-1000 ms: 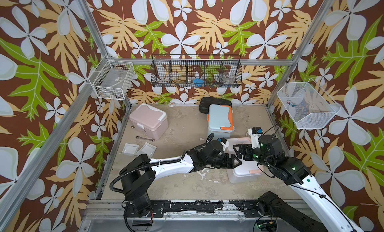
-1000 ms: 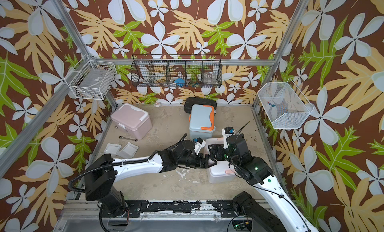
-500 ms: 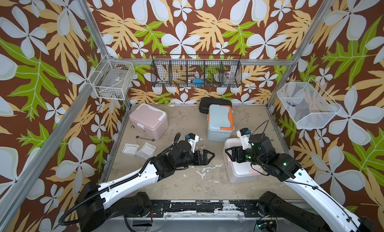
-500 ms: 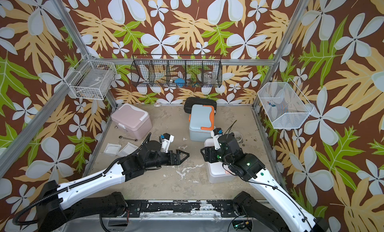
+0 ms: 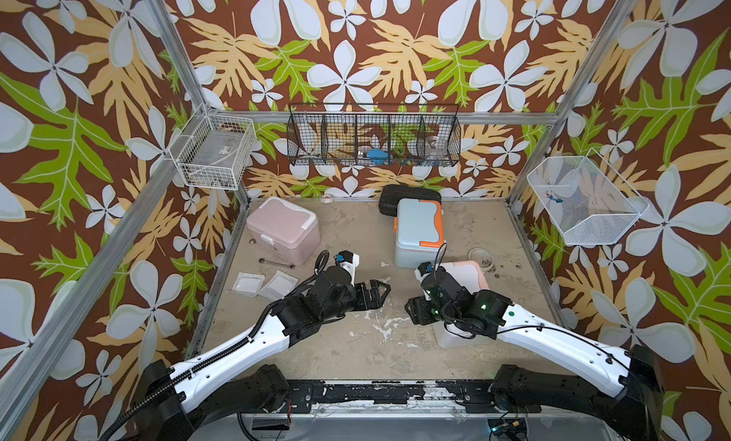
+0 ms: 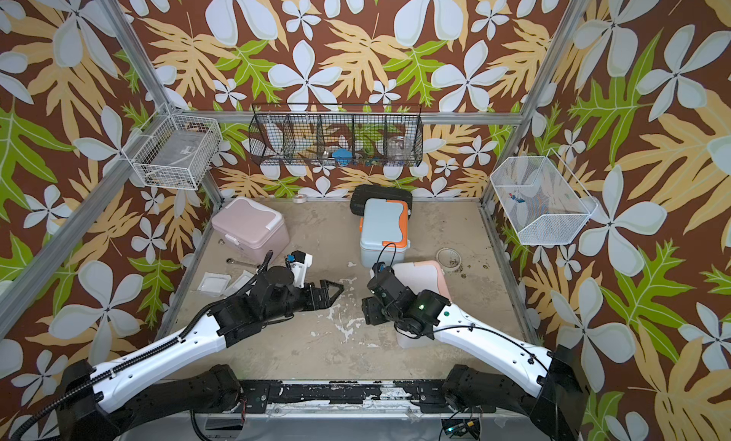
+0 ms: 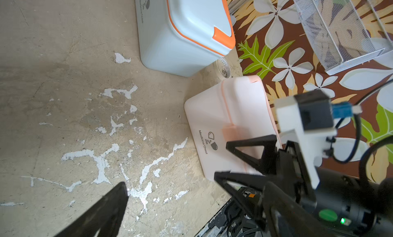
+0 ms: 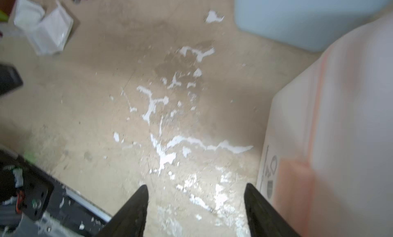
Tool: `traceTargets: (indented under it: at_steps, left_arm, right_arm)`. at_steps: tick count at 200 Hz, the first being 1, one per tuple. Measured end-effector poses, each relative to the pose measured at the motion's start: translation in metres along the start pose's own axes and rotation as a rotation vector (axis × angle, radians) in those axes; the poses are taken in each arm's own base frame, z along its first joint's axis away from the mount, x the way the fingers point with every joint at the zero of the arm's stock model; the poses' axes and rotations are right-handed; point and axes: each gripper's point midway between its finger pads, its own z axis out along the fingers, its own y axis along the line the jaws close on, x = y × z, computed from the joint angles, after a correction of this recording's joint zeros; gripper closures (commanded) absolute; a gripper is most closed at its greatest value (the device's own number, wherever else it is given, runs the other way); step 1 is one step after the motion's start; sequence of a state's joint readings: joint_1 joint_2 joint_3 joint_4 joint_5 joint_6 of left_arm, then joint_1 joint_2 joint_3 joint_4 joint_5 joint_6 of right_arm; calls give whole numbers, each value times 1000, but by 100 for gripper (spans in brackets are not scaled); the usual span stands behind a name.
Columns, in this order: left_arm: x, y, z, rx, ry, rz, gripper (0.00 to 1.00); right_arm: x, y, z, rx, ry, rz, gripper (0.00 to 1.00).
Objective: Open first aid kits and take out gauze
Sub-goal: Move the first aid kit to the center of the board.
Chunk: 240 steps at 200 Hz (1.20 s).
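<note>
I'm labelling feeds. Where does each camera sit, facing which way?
Top view: high in front, looking down on the table; left arm, right arm show.
Top view: alongside, same table, same arms.
Left wrist: on its arm, facing the white medicine chest; one own finger shows.
Right wrist: aimed at the table; open right pincer shows.
Shared: both wrists see that chest.

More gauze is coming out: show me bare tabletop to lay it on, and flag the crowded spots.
Bare: the strip between the pink kit and the blue kit, and the near middle by the front rail. Crowded: the left edge, with gauze packets and a wrench; the right, with the white kit and a round lid.
</note>
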State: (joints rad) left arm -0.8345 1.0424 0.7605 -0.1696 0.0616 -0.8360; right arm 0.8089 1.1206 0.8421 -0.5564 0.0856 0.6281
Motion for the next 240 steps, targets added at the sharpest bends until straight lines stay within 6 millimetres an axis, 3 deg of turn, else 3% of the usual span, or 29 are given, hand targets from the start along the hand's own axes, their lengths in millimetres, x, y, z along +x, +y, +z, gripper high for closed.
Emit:
traceTargets:
  at_steps: [28,58,88,130,161,199,240]
  left_arm:
    - [1,6,7,-26,12,0,0]
    - [0,3,8,-13,17,13,0]
    - [3,4,13,-15,34,12,0]
    - [1,0,13,-9,32,18,0]
    - [-9,-7,17,-8,22,24,0]
    - [-62,-20,33,-24,-50,62,0]
    - [-114,-19,84,-39,-53,81,0]
  right_arm:
    - [-13,-49,-1,87,-53,122,28]
    - [-16,-78,-7,124,-85,182,27]
    - [-14,-119,-12,192,-119,289,26]
    - [-24,-147,-23,238,-159,367,25]
    - [-44,-140,-32,193,-201,368,25]
    - [-91,-129,-38,135,-272,360,22]
    - [-150,-120,-11,85,-287,358,16]
